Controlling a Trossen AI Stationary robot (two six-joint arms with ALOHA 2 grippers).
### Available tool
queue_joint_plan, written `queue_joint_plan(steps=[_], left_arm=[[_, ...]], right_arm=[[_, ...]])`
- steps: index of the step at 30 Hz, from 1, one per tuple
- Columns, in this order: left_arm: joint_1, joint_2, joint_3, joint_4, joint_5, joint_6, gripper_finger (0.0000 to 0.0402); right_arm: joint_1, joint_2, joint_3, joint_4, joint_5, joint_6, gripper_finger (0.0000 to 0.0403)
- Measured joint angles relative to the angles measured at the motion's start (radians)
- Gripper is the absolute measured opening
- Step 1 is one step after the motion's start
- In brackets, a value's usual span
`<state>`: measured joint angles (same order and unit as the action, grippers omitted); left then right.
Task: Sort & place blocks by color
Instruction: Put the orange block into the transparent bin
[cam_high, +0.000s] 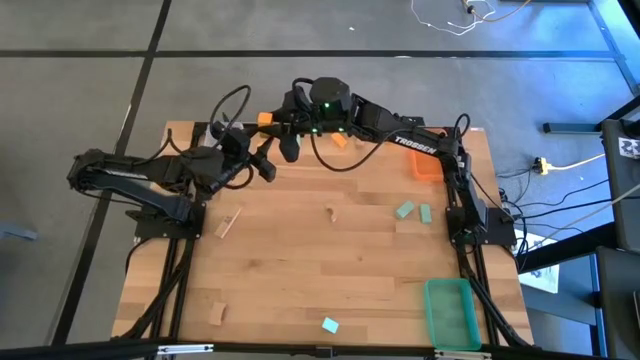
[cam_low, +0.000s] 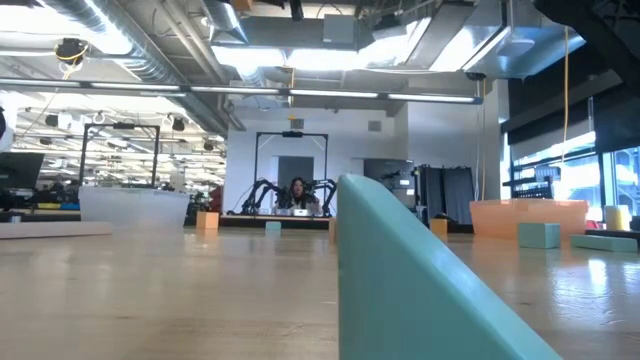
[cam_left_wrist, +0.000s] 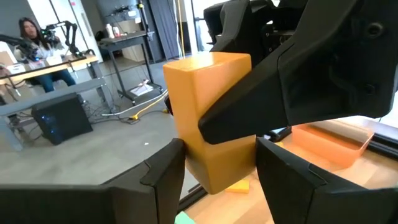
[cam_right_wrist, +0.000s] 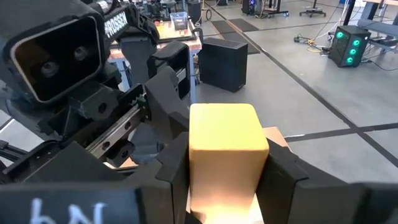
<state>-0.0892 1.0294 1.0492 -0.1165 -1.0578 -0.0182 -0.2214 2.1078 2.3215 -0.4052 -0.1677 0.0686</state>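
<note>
Both grippers meet at the upper middle of the high view — the left gripper (cam_high: 258, 133) has its fingers around, but not yet closed on, the one orange block that the right gripper (cam_high: 270, 119) holds (raised above the table (cam_high: 300, 260)). Teal blocks (cam_high: 404, 210) lie right of centre, near the orange bin (cam_high: 427, 165).

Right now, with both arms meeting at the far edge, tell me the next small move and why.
Probably close the left gripper on the orange block, so that the right one can then let go. Both wrist views show the orange block between the fingers of both grippers, with the left's not yet closed, so the right gripper seems to have it already.
</note>
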Motion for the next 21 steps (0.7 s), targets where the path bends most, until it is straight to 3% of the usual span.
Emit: queue_joint_plan(steps=[11, 21], left_arm=[[0.017, -0.002, 0.000, -0.002, 0.036, -0.001, 0.0181], [0.023, -0.003, 0.000, -0.006, 0.035, -0.004, 0.0118]], right_arm=[[0.000, 0.000, 0.000, -0.001, -0.001, 0.005, 0.0131], [0.002, 0.000, 0.000, -0.009, 0.020, 0.006, 0.0131]])
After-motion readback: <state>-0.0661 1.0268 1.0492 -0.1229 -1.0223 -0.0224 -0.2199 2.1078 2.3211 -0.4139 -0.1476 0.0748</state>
